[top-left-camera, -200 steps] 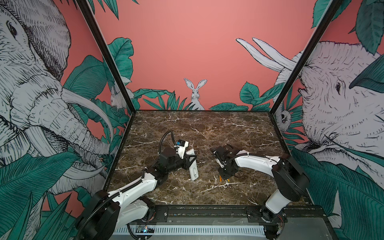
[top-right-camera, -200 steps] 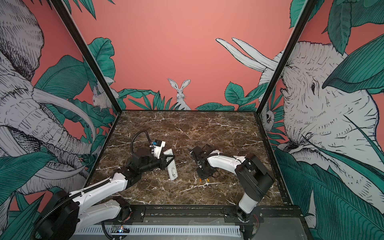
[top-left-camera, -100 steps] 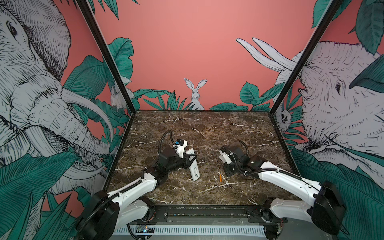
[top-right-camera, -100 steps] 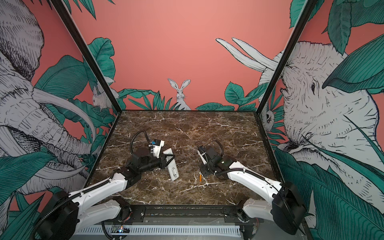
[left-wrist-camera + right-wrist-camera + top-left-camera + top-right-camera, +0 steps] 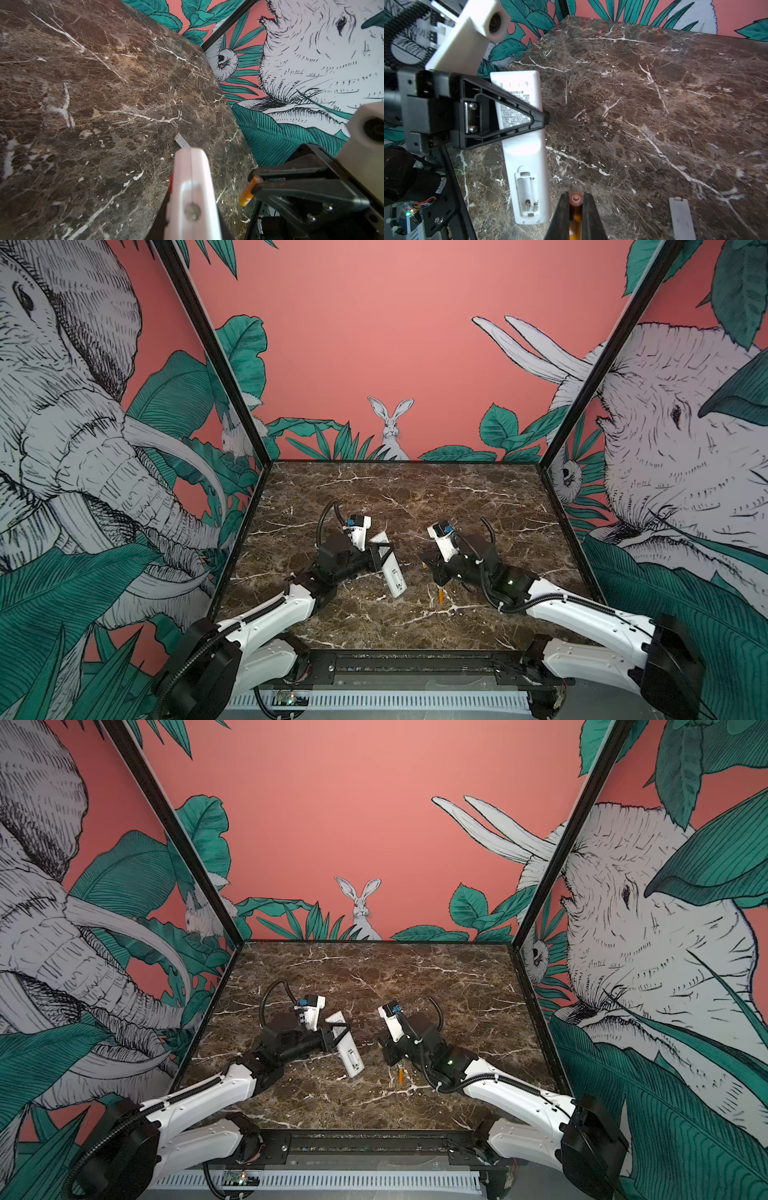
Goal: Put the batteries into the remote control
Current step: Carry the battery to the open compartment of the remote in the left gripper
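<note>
remote control [image 5: 527, 149] clamped in left claw [image 5: 383, 556]; right claw [image 5: 576, 197] pinched tight on one battery [image 5: 248, 192].

- A dark brown marble tabletop [image 5: 415, 497] veined with white fills the floor of the booth.
- The back wall [image 5: 374, 323] is plain salmon pink, with a drawn rabbit [image 5: 390, 427] sitting upright at its foot among green leaves.
- An ink-drawn elephant [image 5: 62, 427] with a long tusk covers the left wall, and another elephant [image 5: 665, 427] covers the right.
- Black frame posts [image 5: 219, 356] [image 5: 595, 364] rise from the two back corners.
- A black rail [image 5: 415, 668] runs along the front edge, and a white slotted duct [image 5: 415, 700] lies just below it.
- A small circuit board [image 5: 286, 698] sits on that duct.
- A small flat white plastic cover [image 5: 681, 218] lies on the marble.
</note>
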Robot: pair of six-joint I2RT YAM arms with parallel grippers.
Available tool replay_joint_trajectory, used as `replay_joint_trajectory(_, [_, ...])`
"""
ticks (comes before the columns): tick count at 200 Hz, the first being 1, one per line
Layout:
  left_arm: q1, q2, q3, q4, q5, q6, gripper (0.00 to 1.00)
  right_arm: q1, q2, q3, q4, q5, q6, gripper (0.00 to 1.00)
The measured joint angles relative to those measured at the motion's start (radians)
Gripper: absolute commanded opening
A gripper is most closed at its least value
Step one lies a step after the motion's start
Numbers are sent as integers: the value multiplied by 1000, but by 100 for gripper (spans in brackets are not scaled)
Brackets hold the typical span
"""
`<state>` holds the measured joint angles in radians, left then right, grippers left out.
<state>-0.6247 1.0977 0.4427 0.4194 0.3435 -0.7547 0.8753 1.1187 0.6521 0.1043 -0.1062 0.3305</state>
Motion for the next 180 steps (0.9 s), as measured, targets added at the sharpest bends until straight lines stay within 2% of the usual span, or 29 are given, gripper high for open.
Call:
replay_joint_trajectory(76, [0,0,0,7,-27,-56,0,43,58,-65,304,-69,25,0])
replay_joint_trajectory(180, [0,-7,0,49,-27,-102,0,80,135,-71,420,-97,13,0])
